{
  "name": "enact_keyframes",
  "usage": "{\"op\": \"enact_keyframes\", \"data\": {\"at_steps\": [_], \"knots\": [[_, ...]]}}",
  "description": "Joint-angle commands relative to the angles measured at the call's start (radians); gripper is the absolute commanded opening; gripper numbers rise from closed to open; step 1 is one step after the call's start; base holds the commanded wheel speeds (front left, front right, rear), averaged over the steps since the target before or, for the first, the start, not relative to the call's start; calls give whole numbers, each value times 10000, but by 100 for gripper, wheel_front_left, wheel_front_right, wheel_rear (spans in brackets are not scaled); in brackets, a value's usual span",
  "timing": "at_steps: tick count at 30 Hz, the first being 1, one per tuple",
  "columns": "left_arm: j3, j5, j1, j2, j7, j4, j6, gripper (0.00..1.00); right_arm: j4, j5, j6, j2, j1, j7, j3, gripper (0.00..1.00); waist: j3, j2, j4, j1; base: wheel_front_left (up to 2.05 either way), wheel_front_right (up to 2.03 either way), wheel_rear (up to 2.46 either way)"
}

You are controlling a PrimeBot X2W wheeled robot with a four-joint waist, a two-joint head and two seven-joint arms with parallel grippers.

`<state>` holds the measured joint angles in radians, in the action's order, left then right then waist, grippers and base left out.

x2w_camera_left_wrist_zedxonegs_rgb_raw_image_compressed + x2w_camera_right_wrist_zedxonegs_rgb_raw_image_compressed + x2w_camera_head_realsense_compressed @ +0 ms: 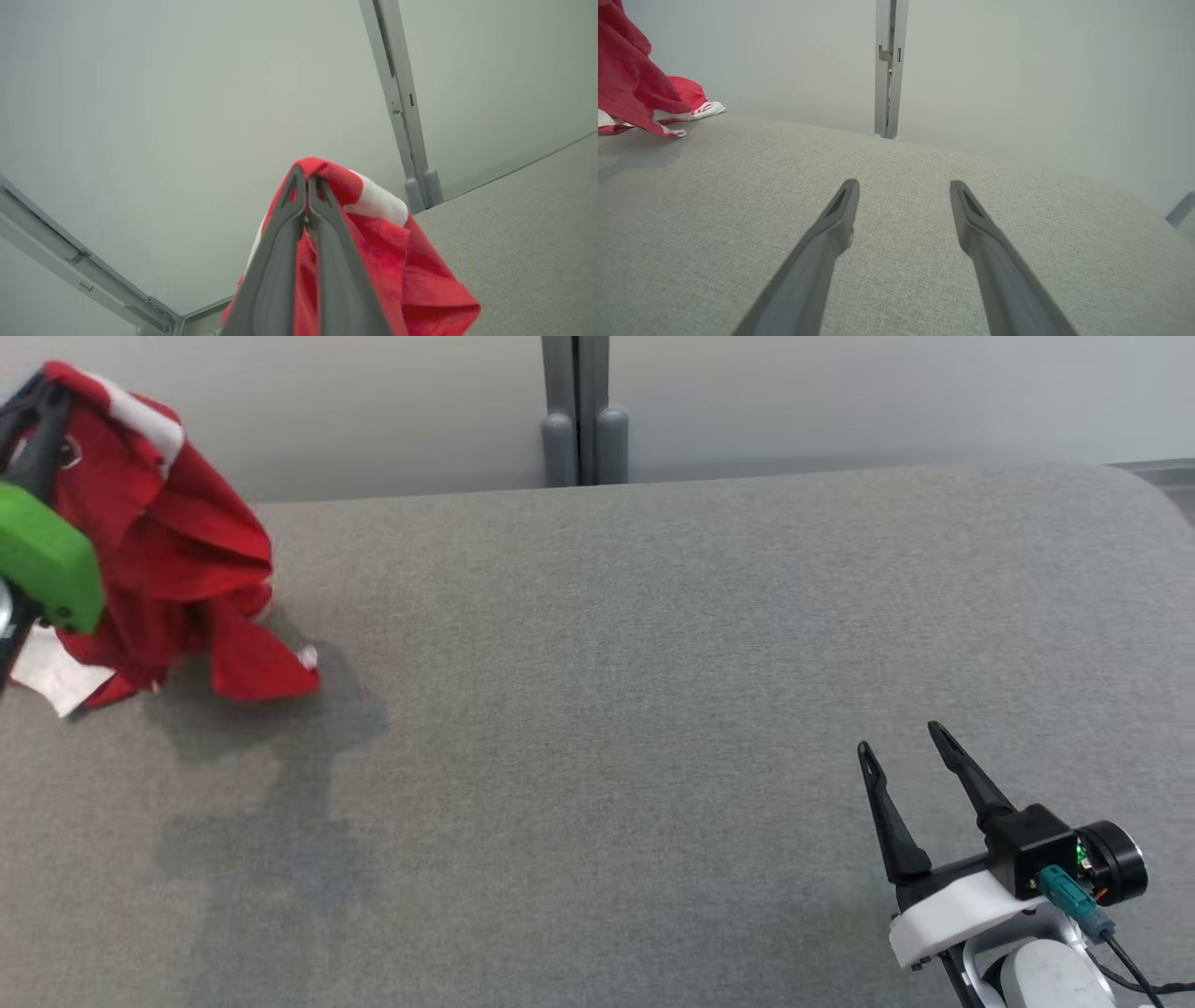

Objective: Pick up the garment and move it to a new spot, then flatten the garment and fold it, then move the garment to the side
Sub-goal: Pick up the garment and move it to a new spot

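Observation:
A red garment (173, 546) with white trim hangs at the far left of the head view, its lower folds touching the grey surface. My left gripper (42, 387) is shut on its top edge, lifting it. In the left wrist view the two fingers (306, 186) press together on the red garment (411, 266), which drapes down to the right. The right gripper (898, 742) rests open at the lower right of the head view, nothing between its fingers. In the right wrist view the open gripper (903, 186) points across the surface, with the garment (630, 88) at far left.
The grey fabric-covered table (653, 709) spreads wide under both arms. A pale wall with a grey vertical post (583, 411) stands behind its far edge. The table's right corner (1148, 495) curves away.

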<state>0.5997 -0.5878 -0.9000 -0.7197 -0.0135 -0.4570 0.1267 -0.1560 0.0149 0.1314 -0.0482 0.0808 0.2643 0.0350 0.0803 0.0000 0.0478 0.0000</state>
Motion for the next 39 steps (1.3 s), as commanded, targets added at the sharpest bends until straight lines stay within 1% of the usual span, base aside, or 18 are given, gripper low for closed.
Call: {"op": "enact_keyframes", "data": {"at_steps": [1,4,6,9,13,17,22,24,26,30,31,32,33,35,39], "knots": [[152,94,-186,195,-43,265,7,0,-23,-88,-13,-40,-200,4,-80,100,-589,0,-666,0,0,0,0],[517,179,-318,512,-175,805,17,0,-34,-77,-13,-40,-320,4,-175,100,-689,0,-892,0,0,0,0],[674,95,-380,852,-228,1041,20,0,-30,-77,-13,-40,-343,4,-221,100,-714,0,-1006,0,0,0,0],[864,-9,-276,1526,-116,1229,-128,0,-41,-115,-13,-40,-371,4,-274,100,-733,0,-1147,0,0,0,0],[1168,-156,186,2596,274,1097,-339,0,-9,-165,-14,-37,-313,4,-244,100,-662,0,-1304,0,0,0,0],[1589,-329,596,3805,776,430,-354,0,10,-210,-14,-37,-167,4,-130,100,-387,0,-1432,0,0,0,0],[2124,-475,1120,5352,1455,-877,-340,0,8,-290,-14,-40,86,2,83,100,102,0,-1685,0,0,0,0],[2333,-485,1273,5864,1688,-1436,-303,0,-1,-313,-14,-40,174,4,127,100,298,0,-1786,0,0,0,0],[2503,-526,1398,6176,1913,-1993,-280,0,-26,-319,-12,-37,279,4,174,100,492,0,-1894,0,0,0,0],[2925,-641,1623,6588,2179,-2882,-209,0,-74,-356,-14,-37,428,4,283,100,800,0,-2125,0,0,0,0],[3024,-702,1647,6649,2248,-2998,-167,17,-71,-374,-14,-40,448,4,269,100,863,0,-2164,0,0,0,0],[3110,-738,1675,6667,2328,-3076,-137,61,-79,-378,-14,-46,464,4,248,100,890,0,-2179,0,0,0,0],[3244,-762,1729,6663,2401,-3143,-116,100,-95,-375,-14,-40,467,4,227,100,911,0,-2187,0,0,0,0],[3424,-833,1810,6663,2513,-3194,-96,100,-122,-353,-14,-37,450,4,192,100,927,0,-2173,0,0,0,0],[3776,-1137,1942,6672,2716,-2818,-78,100,-182,-260,-14,-37,338,4,78,100,837,0,-2016,0,0,0,0]]}}
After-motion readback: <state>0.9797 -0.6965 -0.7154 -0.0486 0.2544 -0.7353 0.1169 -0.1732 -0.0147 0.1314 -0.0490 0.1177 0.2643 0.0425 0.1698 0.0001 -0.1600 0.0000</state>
